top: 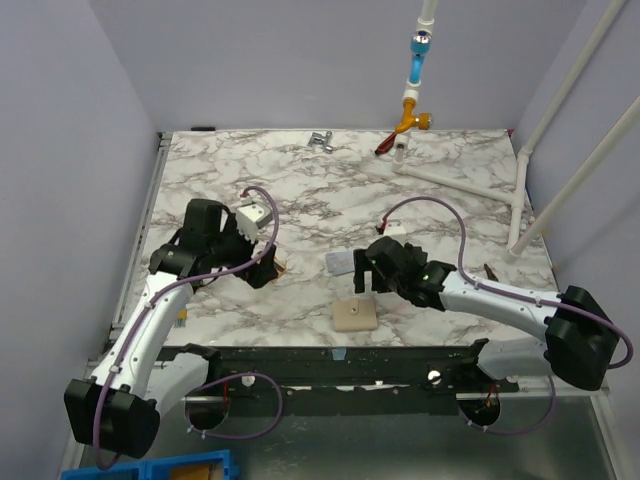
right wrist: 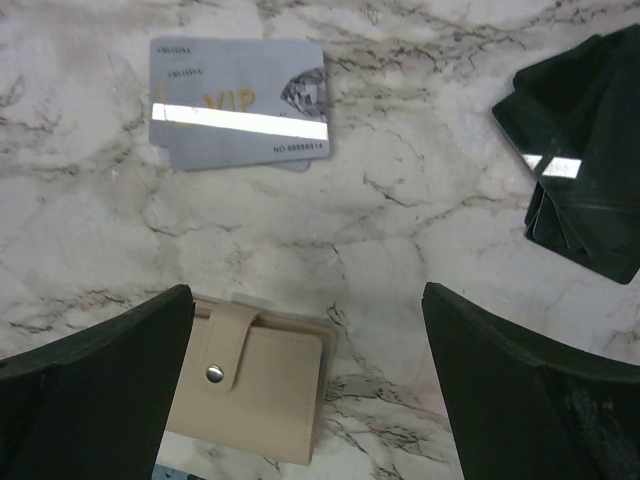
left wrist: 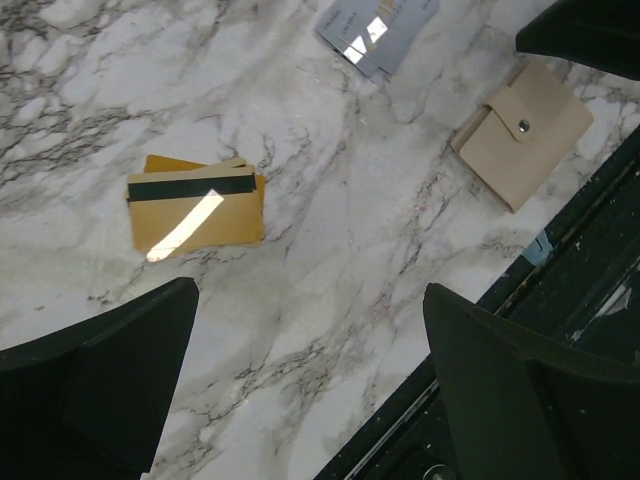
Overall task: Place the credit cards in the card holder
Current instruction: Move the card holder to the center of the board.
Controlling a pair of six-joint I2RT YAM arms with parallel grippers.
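Note:
Gold-tan credit cards (left wrist: 197, 205) with a dark stripe lie stacked on the marble, ahead of my left gripper (left wrist: 310, 295), which hovers open above bare table. Pale grey credit cards (right wrist: 240, 118) lie beyond my right gripper (right wrist: 305, 295), also open and empty. The beige card holder (right wrist: 255, 390), snapped shut, lies flat below its left finger. In the top view the card holder (top: 354, 316) sits near the front edge, the grey cards (top: 340, 262) just left of the right gripper (top: 362, 272). The left gripper (top: 265, 265) hides most of the gold cards there.
A fanned stack of glossy black cards (right wrist: 585, 150) lies to the right in the right wrist view. At the table's back are a small metal fitting (top: 320, 140), an orange-and-blue fixture (top: 412, 100) and white pipes (top: 470, 178). The black front rail (top: 340, 365) borders the table.

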